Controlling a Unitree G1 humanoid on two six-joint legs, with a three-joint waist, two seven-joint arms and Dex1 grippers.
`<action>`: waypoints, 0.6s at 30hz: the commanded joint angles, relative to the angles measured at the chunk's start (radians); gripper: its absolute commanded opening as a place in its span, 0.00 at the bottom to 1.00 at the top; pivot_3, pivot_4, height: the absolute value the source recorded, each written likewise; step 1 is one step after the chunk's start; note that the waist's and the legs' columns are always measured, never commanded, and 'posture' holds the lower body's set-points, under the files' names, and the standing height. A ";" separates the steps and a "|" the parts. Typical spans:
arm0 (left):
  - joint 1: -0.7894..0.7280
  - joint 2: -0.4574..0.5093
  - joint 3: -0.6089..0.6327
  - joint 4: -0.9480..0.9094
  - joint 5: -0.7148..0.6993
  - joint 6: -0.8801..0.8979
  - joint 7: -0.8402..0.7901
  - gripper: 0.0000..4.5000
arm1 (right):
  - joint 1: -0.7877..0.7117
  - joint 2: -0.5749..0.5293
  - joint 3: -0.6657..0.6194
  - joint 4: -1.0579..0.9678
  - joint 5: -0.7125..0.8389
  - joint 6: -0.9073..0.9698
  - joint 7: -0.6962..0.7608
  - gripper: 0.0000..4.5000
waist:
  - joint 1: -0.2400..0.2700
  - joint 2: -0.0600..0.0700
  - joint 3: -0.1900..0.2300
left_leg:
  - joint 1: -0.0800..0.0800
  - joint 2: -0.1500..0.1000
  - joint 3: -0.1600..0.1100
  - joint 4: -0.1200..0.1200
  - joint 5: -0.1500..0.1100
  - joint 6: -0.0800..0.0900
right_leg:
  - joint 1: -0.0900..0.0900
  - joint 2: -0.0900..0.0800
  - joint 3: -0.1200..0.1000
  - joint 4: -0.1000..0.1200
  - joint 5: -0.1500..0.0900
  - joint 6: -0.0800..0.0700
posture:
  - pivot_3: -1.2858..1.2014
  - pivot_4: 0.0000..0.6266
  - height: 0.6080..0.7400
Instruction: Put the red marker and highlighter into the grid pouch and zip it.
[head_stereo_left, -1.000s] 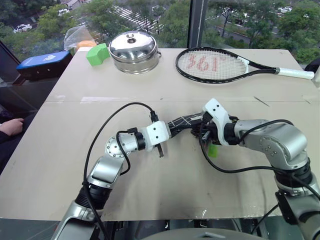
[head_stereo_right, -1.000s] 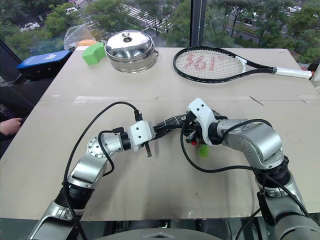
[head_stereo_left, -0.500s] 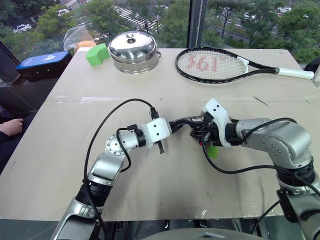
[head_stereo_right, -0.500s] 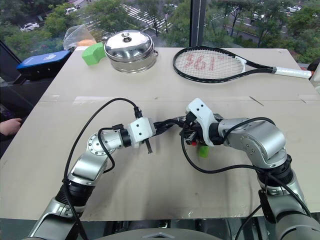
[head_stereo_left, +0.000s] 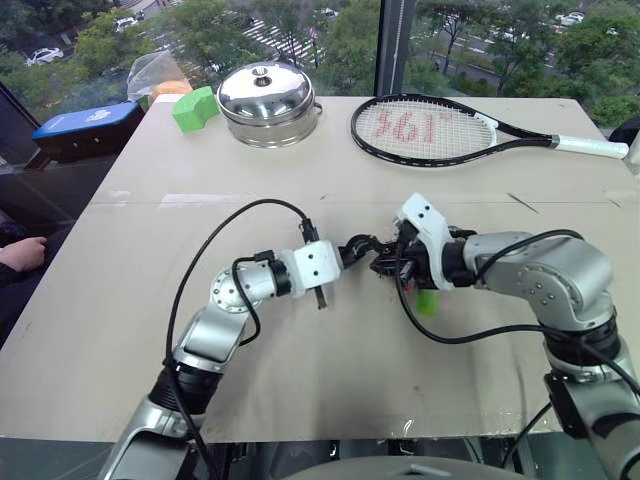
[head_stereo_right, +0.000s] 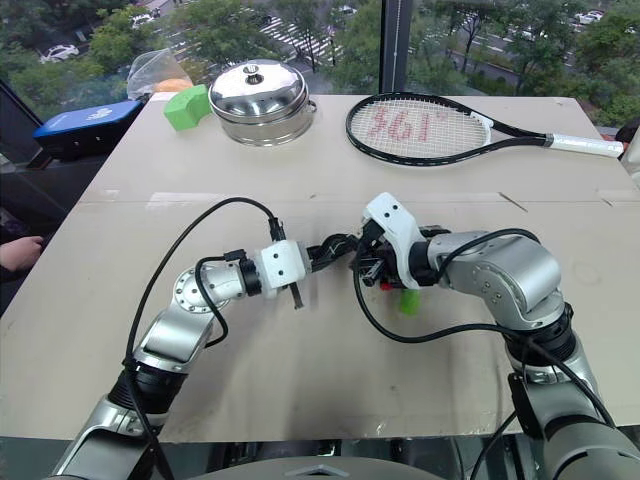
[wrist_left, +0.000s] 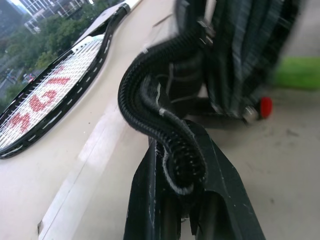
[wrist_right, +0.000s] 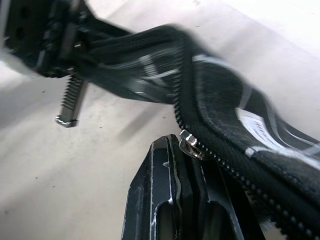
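The grid pouch (head_stereo_left: 362, 248), black with white lines, hangs bunched just above the table between my two grippers. My left gripper (head_stereo_left: 346, 254) is shut on one end of it; in the left wrist view the pouch's zipper edge (wrist_left: 165, 125) curls out of the shut fingers. My right gripper (head_stereo_left: 388, 262) is shut at the zipper, its slider (wrist_right: 187, 140) right at the fingertips. The pale green highlighter (head_stereo_left: 427, 302) lies on the table under my right wrist. A red end of the red marker (wrist_left: 265, 106) shows beside the pouch; the rest of the marker is hidden.
At the table's far side stand a steel lidded pot (head_stereo_left: 267, 100), a green block (head_stereo_left: 195, 108) and a tennis racket (head_stereo_left: 430, 130). A blue box (head_stereo_left: 88, 128) sits off the far left corner. A person's hand (head_stereo_left: 22, 252) rests at the left edge.
The stretch of pouch showing between the two grippers has grown shorter and more bunched. Both arms have stayed nearly in place, still shut.
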 joint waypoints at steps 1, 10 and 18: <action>0.013 0.019 -0.007 -0.016 -0.006 -0.048 -0.015 0.00 | -0.008 -0.013 -0.069 -0.008 0.011 -0.001 -0.004 0.01 | 0.000 0.000 0.000 | 0.000 0.000 0.000 0.000 0.000 0.000 | 0.000 0.000 0.000 0.000 0.000 0.000 | 0.52 0.24 1.00; -0.007 0.004 -0.028 0.005 0.015 -0.046 -0.002 0.00 | 0.010 -0.009 -0.086 -0.064 0.046 0.048 -0.010 0.01 | 0.000 0.000 0.000 | 0.000 0.000 0.000 0.000 0.000 0.000 | 0.000 0.000 0.000 0.000 0.000 0.000 | 0.52 0.24 1.00; -0.034 -0.025 -0.048 0.022 0.016 -0.046 -0.003 0.00 | -0.001 0.049 0.050 -0.063 0.002 0.051 -0.075 0.01 | -0.002 0.000 0.000 | 0.000 0.000 0.000 0.000 0.000 0.000 | 0.000 0.000 0.000 0.000 0.000 0.000 | 0.52 0.24 1.00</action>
